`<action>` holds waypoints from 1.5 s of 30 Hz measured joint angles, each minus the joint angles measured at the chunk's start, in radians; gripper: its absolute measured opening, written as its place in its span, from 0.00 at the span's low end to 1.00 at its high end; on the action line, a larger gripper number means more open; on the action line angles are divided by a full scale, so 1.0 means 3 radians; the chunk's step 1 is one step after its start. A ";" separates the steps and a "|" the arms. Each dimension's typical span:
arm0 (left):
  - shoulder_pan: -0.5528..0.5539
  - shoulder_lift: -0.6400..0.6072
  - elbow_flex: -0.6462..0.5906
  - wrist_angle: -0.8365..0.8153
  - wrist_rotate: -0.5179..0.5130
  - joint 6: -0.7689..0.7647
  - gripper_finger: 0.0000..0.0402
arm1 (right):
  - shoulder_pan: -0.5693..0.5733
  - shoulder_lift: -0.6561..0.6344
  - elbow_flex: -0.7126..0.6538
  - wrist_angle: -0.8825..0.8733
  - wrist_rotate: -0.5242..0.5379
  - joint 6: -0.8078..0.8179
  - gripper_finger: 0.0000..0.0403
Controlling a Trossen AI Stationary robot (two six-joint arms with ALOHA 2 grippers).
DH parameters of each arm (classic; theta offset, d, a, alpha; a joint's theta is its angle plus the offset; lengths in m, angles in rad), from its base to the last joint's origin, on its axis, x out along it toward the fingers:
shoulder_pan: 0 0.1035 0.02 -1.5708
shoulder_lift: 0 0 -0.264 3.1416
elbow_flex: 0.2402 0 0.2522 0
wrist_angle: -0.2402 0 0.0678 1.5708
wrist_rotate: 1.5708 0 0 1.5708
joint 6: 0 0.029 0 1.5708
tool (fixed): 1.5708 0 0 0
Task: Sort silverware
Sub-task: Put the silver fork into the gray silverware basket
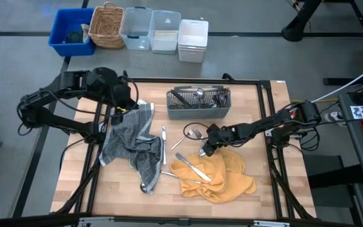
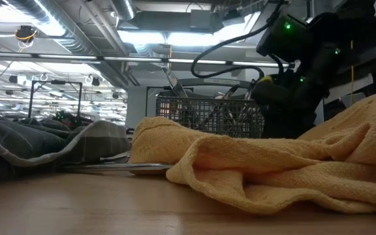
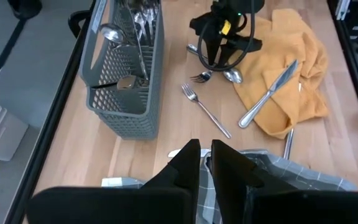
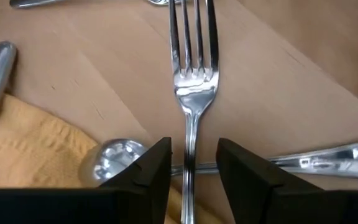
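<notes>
Beside the orange towel (image 1: 222,180), my right gripper (image 4: 191,168) spread around a fork (image 4: 193,74) handle, my left gripper (image 3: 204,163) nearly shut, empty, above the grey cloth (image 1: 131,142).

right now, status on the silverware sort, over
Right gripper low at the yellow cloth's edge, jaws open astride a fork. Left gripper above the grey cloth, jaws near shut. Spoon and another handle crowd the fork.
</notes>
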 joint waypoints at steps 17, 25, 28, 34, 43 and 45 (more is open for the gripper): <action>0.0001 -0.0122 0.0000 -0.0154 -0.0001 -0.0005 0.08 | -0.0006 0.0173 0.0038 0.0039 0.0109 -0.0077 0.03; 0.0000 -0.0261 0.0000 -0.0157 -0.0042 -0.0211 0.08 | -0.0008 0.0198 0.0573 -0.0239 0.0004 -0.0386 0.05; 0.0000 -0.0391 0.0000 -0.0189 -0.0117 -0.0366 0.08 | -0.0006 0.0197 0.0811 -0.0417 0.0006 -0.0578 0.02; -0.0021 -0.0630 -0.0085 -0.0224 -0.0152 -0.0791 0.08 | -0.0006 0.0195 0.1382 -0.0817 0.0055 -0.0883 0.04; -0.0144 -0.0958 -0.0929 -0.0201 -0.0148 -0.1838 0.08 | -0.0006 0.0188 0.2360 -0.1546 0.0448 -0.1451 0.03; -0.0201 -0.0989 -0.1123 -0.0194 -0.0118 -0.1930 0.08 | -0.0006 0.0187 0.2560 -0.1716 0.0580 -0.1525 0.04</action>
